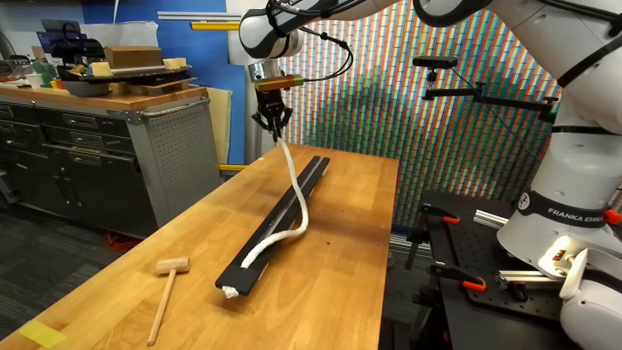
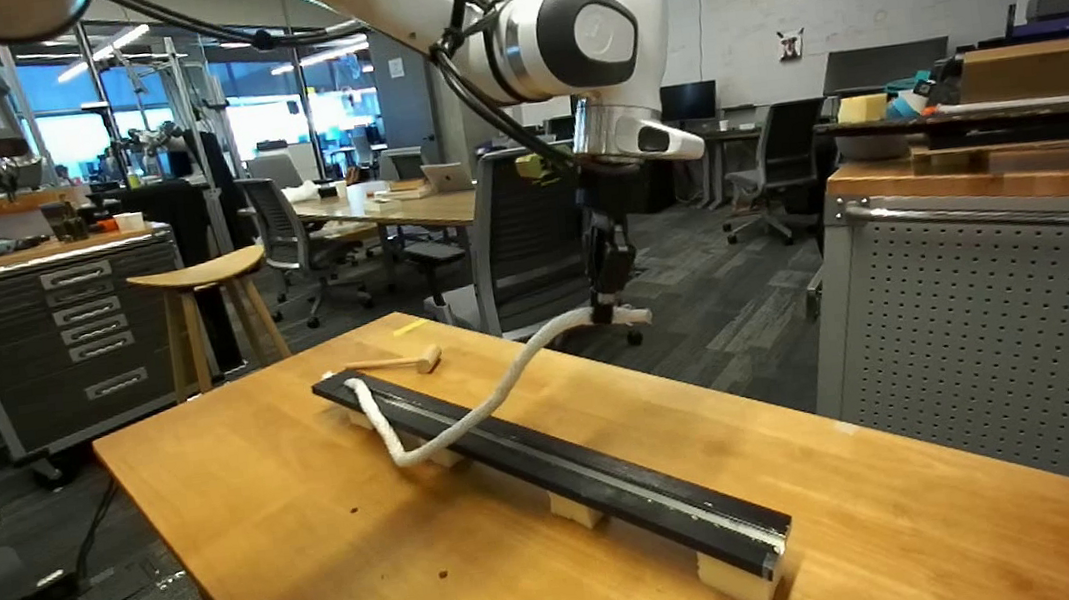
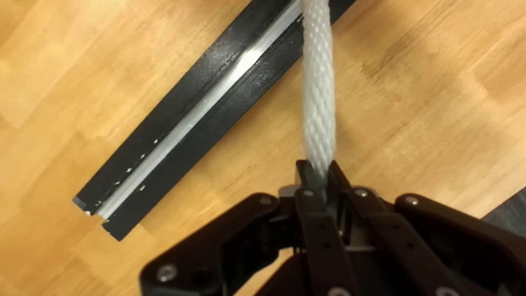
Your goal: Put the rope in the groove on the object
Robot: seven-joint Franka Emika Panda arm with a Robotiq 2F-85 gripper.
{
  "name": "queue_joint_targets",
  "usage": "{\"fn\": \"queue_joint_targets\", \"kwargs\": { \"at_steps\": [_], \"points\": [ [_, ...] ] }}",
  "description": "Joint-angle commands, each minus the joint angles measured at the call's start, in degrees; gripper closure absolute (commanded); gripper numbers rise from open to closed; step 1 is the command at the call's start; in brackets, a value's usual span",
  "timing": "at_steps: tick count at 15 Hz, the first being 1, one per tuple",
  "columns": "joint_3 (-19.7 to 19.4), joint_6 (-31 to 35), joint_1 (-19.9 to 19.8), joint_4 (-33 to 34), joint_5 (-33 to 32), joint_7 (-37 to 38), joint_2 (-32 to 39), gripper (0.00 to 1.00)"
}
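The white rope (image 1: 304,210) runs from the near end of the black bar (image 1: 239,278) up to my gripper (image 1: 277,136). Its stub pokes out at that end, under a flat black part. The rope bulges off the bar's side in a loose bend, also in an exterior view (image 2: 504,384). The groove (image 2: 616,481) lies bare along most of the bar. My gripper is shut on the rope above the table, beside the bar; a short tail sticks out past the fingers. In the wrist view the rope (image 3: 319,90) enters the fingertips (image 3: 320,172), apart from the groove (image 3: 197,119).
The bar rests on small pale blocks (image 2: 574,510) on the wooden table (image 1: 340,291). A wooden mallet (image 1: 173,265) lies beside the bar's near end. Yellow tape (image 1: 43,333) marks a table corner. A grey cabinet (image 2: 981,330) stands beyond the table edge.
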Motion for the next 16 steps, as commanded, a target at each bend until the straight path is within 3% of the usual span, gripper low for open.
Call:
{"fn": "queue_joint_targets", "kwargs": {
  "at_steps": [1, 8, 16],
  "points": [
    [-1.85, 5.48, -1.67, -13.53, 3.96, 4.37, -9.22, 0.97],
    [-5.42, 15.97, -2.54, -32.63, 8.75, 13.72, -17.2, 0.97],
    [-6.58, 27.25, -3.12, -48.29, 13.13, 14.43, -26.98, 0.97]
  ]
}}
